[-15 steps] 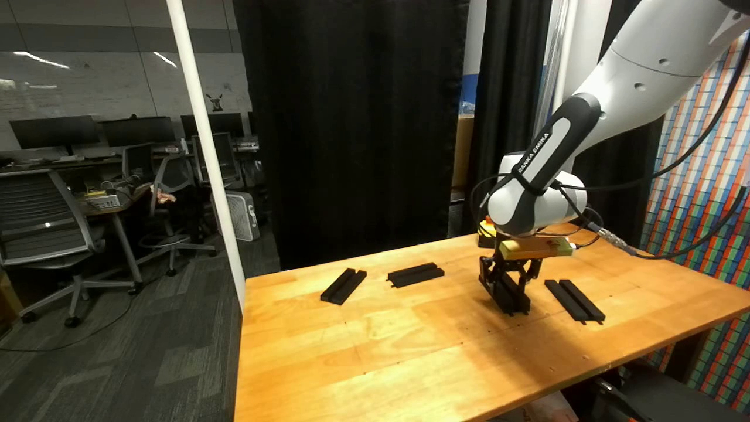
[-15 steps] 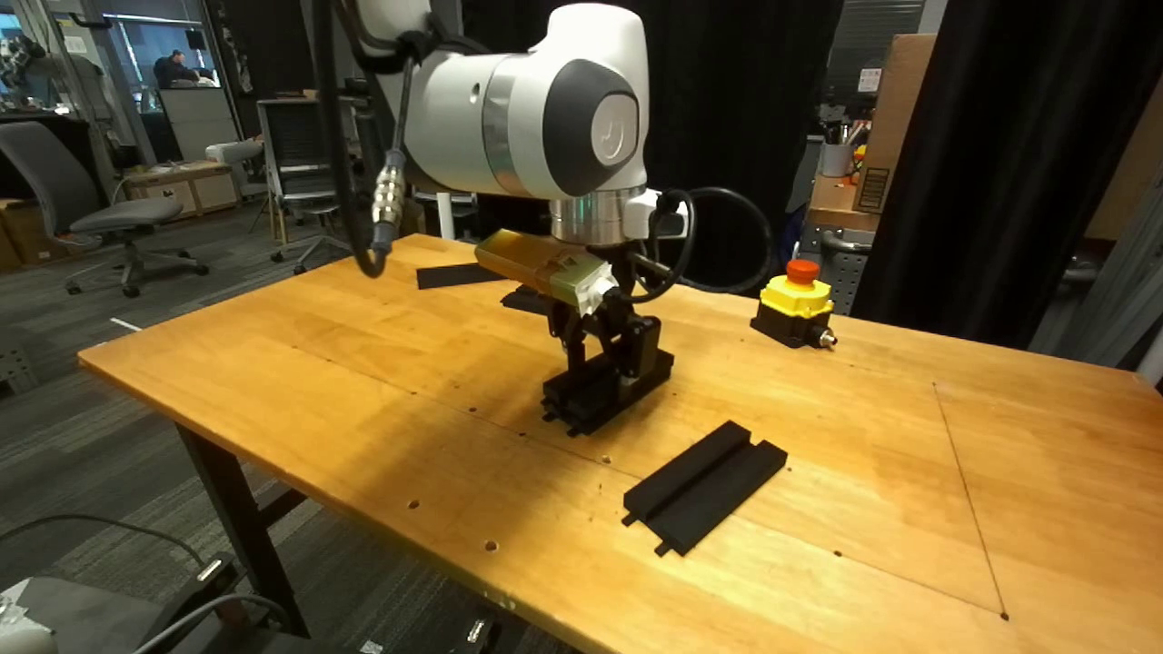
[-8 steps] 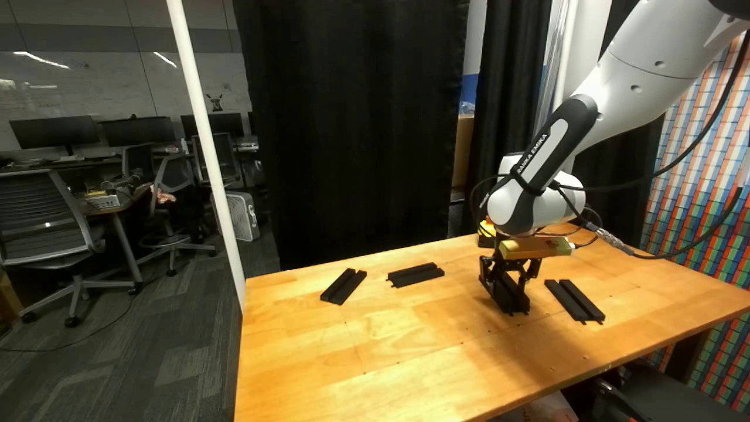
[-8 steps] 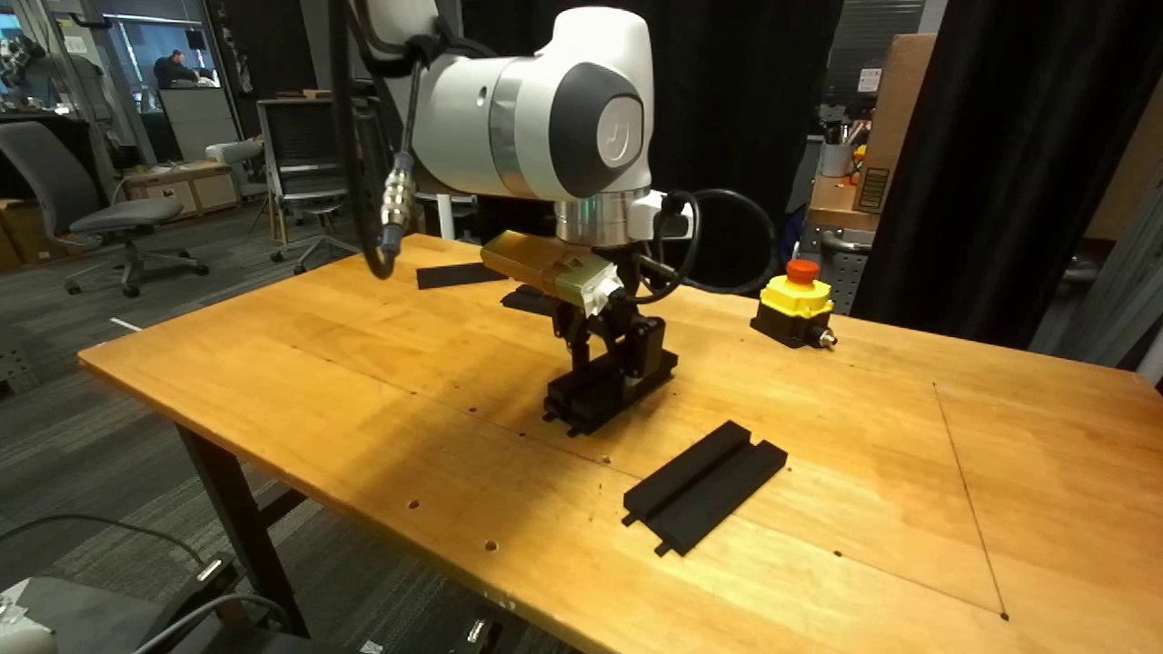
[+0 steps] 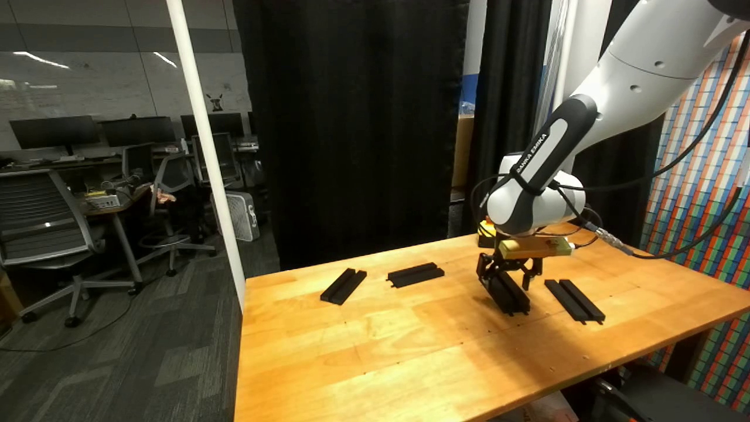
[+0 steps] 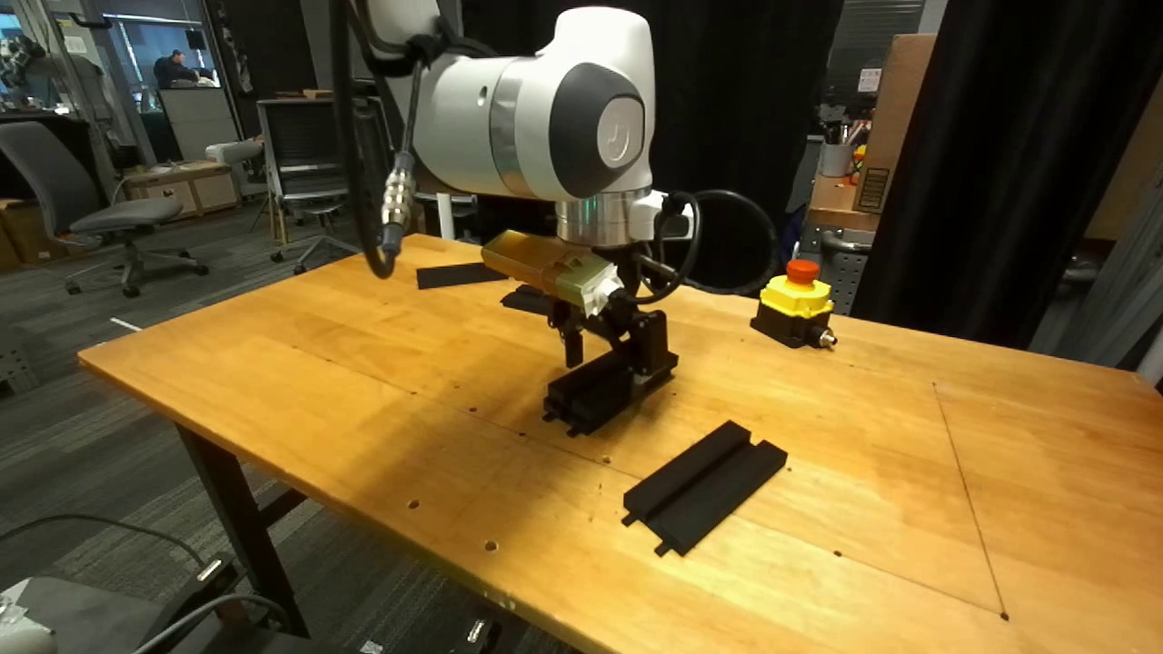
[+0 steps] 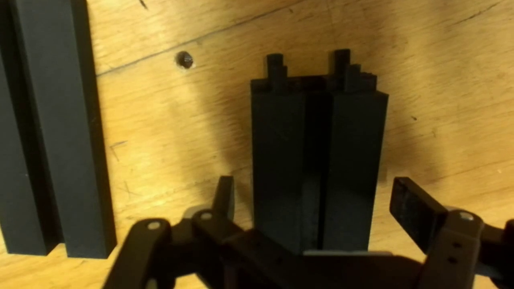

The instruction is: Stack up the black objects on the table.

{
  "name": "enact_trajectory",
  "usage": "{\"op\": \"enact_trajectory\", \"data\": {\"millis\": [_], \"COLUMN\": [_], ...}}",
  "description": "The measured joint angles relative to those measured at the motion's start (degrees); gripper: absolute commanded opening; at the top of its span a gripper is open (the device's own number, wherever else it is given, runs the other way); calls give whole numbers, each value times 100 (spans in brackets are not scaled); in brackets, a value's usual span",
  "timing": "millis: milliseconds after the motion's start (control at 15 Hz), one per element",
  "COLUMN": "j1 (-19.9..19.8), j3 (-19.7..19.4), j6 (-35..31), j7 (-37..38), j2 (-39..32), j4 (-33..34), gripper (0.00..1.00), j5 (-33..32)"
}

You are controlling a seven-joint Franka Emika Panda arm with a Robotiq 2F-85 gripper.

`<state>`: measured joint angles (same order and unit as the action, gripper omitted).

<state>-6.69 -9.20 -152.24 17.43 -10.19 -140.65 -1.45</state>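
Claw [image 7: 312,194] spread astride black stack [image 7: 315,166], prob to lift clear w/o bumping it. Loose slabs [image 6: 705,488] prob next up.

Wooden table [image 5: 375,346]: three black slabs [image 5: 416,274] are laid apart; a thicker black block [image 5: 508,297] is straddled by the gripper [image 5: 505,282].

Black stack [image 7: 277,160] flat on the light-orange wooden table [image 5: 351,351]

At least two matte, grooved slabs [image 6: 581,395] lie one on another, edges nearly in line, end tabs [image 7: 342,60] pointing to 12 o'clock in the wrist view. In an exterior view a single slab [image 5: 581,300] lies flat just beside them at 3 o'clock, close to parallel; another loose slab [image 5: 415,274] lies well apart toward 10 o'clock, its length from 9 to 3; the farthest slab [image 5: 343,286] lies at 9 o'clock, its length from 1 to 7.
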Motion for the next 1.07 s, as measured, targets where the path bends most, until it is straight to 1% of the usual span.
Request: {"op": "enact_trajectory", "data": {"millis": [267,467,600,733,933,1067], "j1": [38,41,5,-101,-391,-603], "j3": [5,3,-39,-101,-155,-166], "j6": [35,127,132,133,149,202], "j7": [0,56,277,641,1152,1215], "j2": [242,644,926,1183,1499,1674], "j4": [-24,-146,-317,-545,-914,-1139], "gripper": [100,100,100,100,100,100], "j5": [0,0,-55,-271,-784,-964]}}
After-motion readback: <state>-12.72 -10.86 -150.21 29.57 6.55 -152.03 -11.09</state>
